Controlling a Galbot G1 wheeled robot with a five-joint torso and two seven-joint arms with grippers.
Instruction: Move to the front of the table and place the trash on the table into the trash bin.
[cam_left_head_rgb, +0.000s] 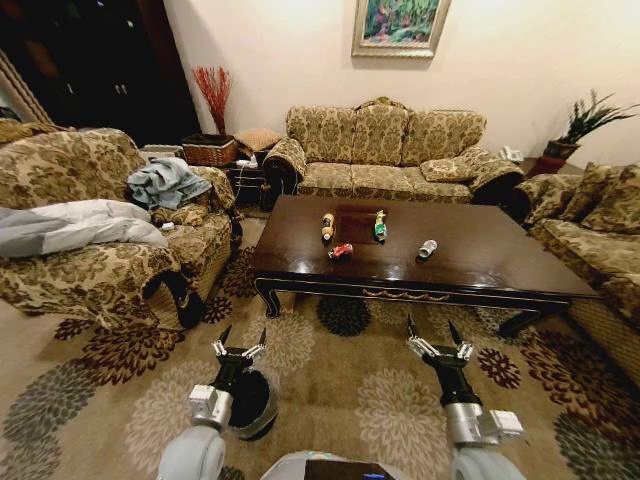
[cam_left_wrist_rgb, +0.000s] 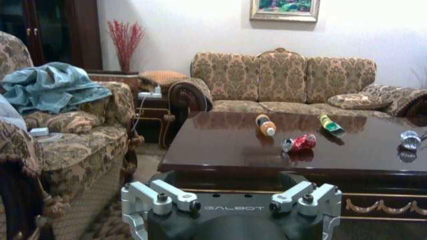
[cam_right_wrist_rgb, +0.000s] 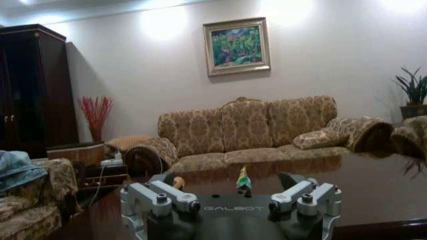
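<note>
Both grippers hang spread wide and hold nothing, short of the table (cam_left_head_rgb: 470, 268) over the flowered rug (cam_left_head_rgb: 350, 390). The left gripper (cam_left_head_rgb: 239, 340) sits above the black bin (cam_left_head_rgb: 250, 403), which stands on the rug beside the left arm. The right gripper (cam_left_head_rgb: 440, 335) is level with it, nearer the table's front edge.

On the table top lie the bottle (cam_left_head_rgb: 327, 226), the green tube (cam_left_head_rgb: 380, 226), the red can (cam_left_head_rgb: 340, 251) and the silver can (cam_left_head_rgb: 427, 248), all on their sides and apart from one another.

The left wrist view takes in all four pieces across the glossy top: bottle (cam_left_wrist_rgb: 265, 125), tube (cam_left_wrist_rgb: 329, 123), red can (cam_left_wrist_rgb: 298, 143), silver can (cam_left_wrist_rgb: 409, 139). The right wrist view, low at the table edge, catches the tube (cam_right_wrist_rgb: 243, 178) end-on. Both wrist views show "GALBOT" on the gripper body. No label on the trash can be read.
</note>
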